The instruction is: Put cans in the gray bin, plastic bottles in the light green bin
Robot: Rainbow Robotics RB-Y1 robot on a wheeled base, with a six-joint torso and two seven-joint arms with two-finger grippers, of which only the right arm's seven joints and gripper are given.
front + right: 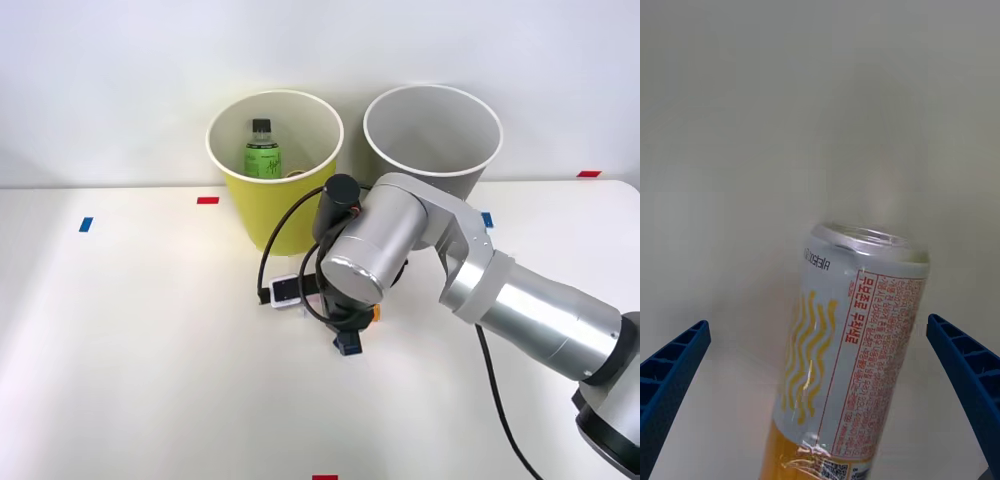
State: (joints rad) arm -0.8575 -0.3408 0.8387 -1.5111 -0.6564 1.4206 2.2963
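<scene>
Right gripper (820, 405) is seen spread wide, its blue ribbed fingers (670, 382) set apart on both sides of the slim silver-topped can with pale label and orange end (854, 352), neither touching it. That can is found lying on the white table (130, 340), just in front of the yellow-green round bin (275, 165). A clear green-labelled bottle with black cap (263, 150) is held inside that bin. Beside it, the gray tapered bin (432, 135) is noted.

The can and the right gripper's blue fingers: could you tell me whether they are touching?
Apart. The right wrist view shows table between the can and each open finger of the right gripper.
</scene>
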